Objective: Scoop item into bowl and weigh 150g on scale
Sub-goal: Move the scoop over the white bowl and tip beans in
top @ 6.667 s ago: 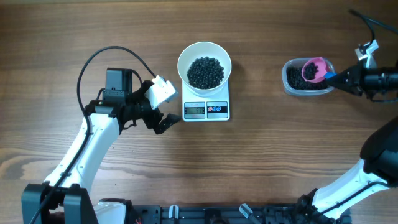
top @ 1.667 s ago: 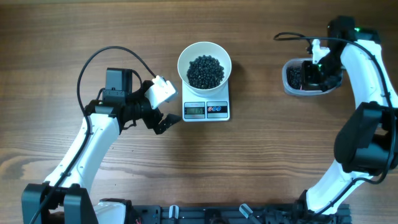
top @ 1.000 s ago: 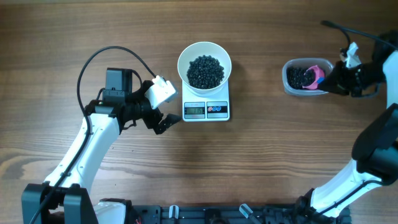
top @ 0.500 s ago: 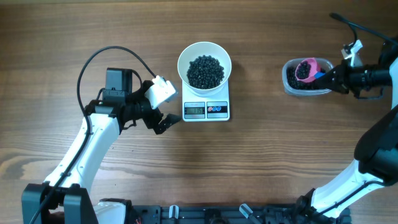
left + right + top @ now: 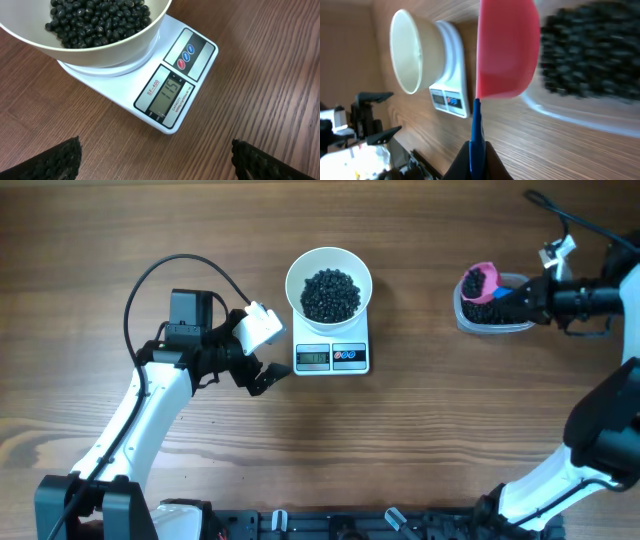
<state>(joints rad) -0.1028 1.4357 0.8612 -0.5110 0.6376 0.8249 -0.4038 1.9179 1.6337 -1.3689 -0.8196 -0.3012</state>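
Note:
The white bowl [image 5: 296, 264] stands on the white scale [image 5: 331, 358] and holds a heap of black beads [image 5: 330, 295]. In the left wrist view the scale's display [image 5: 169, 95] reads 115. My left gripper [image 5: 262, 376] rests open just left of the scale, with nothing between its fingers [image 5: 55, 160]. My right gripper [image 5: 532, 299] is shut on the blue handle [image 5: 476, 131] of a pink scoop [image 5: 479, 282]. The scoop carries beads and hangs over the left end of the clear container [image 5: 497, 321].
The clear container of beads [image 5: 590, 55] sits at the table's far right. A black cable [image 5: 150, 280] loops over the left arm. Bare wooden tabletop [image 5: 420, 430] lies between scale and container.
My right gripper has lifted the pink scoop, loaded with beads, out of the container and shifted it slightly left. The left arm, bowl and scale have not moved.

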